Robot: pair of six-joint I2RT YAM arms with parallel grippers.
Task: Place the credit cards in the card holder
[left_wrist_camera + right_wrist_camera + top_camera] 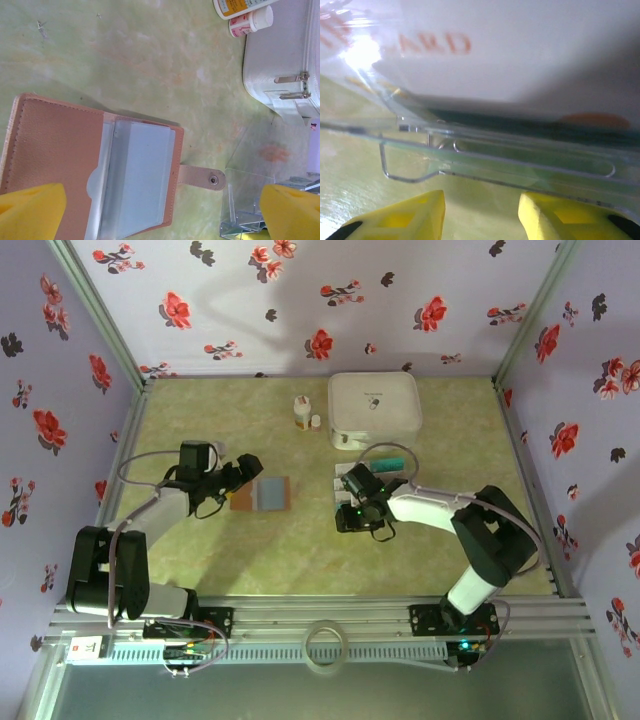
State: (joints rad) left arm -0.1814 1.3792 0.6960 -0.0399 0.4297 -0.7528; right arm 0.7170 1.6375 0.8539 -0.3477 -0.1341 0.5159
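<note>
**Top view.** A yellow-green bench [300, 550] stands inside flowered walls. The wallet [265, 494] lies open a little left of the bench's centre, with its brown flap to the left and its blue-grey inside facing up. The left arm [165, 505] ends over the wallet's left edge. Right of centre, just in front of a white box [373, 410] at the far edge, a clear tray [345, 478] holds the cards [390, 462]. The right arm [430, 505] ends at the tray's near left side. Two small bottles [305, 412] stand beside the box.

**Left wrist view.** The wallet [60, 150] shows its clear sleeves and a snap tab [202, 177]. The left jaws are wide, with one yellow pad [32, 210] at each lower corner, and they hold nothing. They do not press on the wallet. If the wallet lies loose, a card pushed at a sleeve will probably slide it across the bench or fold the flap shut.

**Right wrist view.** The right jaws are parted by a narrow gap with nothing between them. Their pads [400, 220] sit low against the tray's clear rim [495, 160]. A white card [520, 65] with red lettering lies over a teal card [485, 119]. Closing here may pinch the rim instead of a card, drag the tray, or lift two stacked cards together.
</note>
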